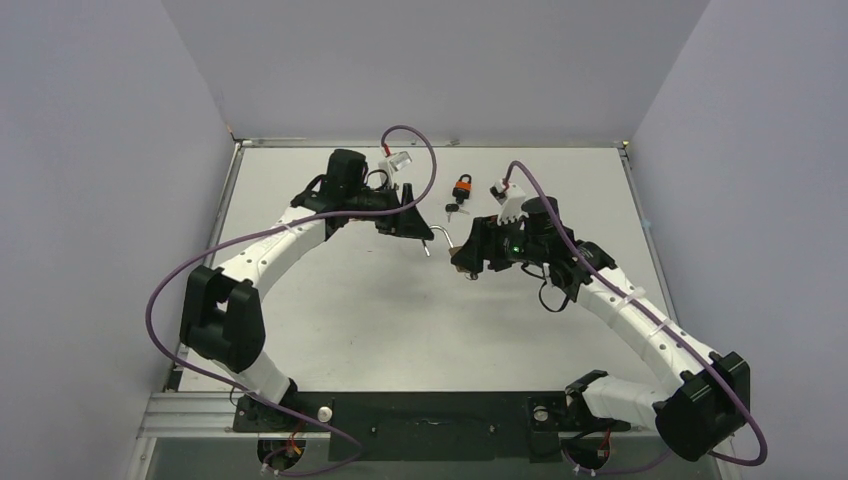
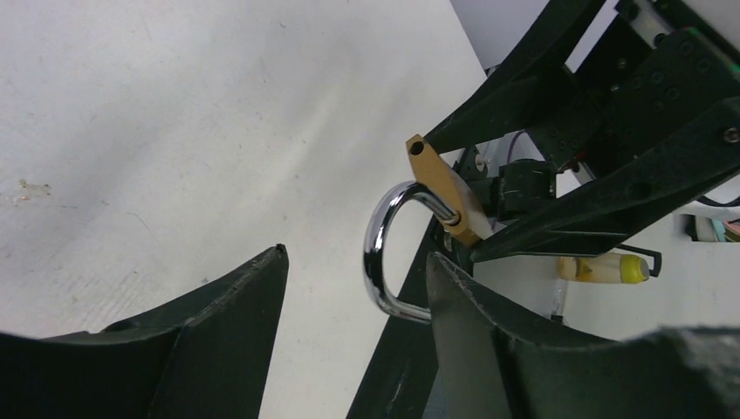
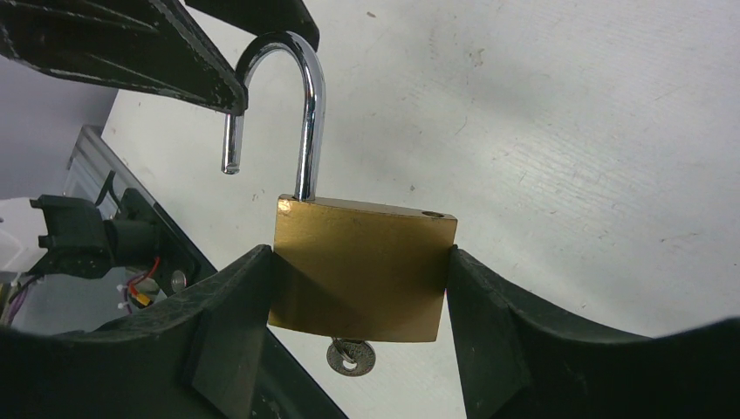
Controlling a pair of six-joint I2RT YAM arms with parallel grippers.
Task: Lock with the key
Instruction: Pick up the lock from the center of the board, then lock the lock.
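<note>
Brass padlock (image 3: 362, 271) held above table (image 1: 400, 330), near centre. Shackle (image 3: 307, 105) swung open, key (image 3: 351, 356) in base. Right gripper (image 3: 359, 288) pinches body sides. Left gripper (image 2: 356, 262) at padlock's 9 o'clock, fingers spread, shackle between them. Orange padlock (image 1: 463, 187) at 12 o'clock.

Top external: high above the near edge, facing down over the worktop (image 1: 400, 330).
Left wrist: close, looking past the left gripper (image 2: 356, 262) at the padlock (image 2: 441, 188).
Right wrist: closer, padlock mid-frame.
Shared: padlock.
</note>
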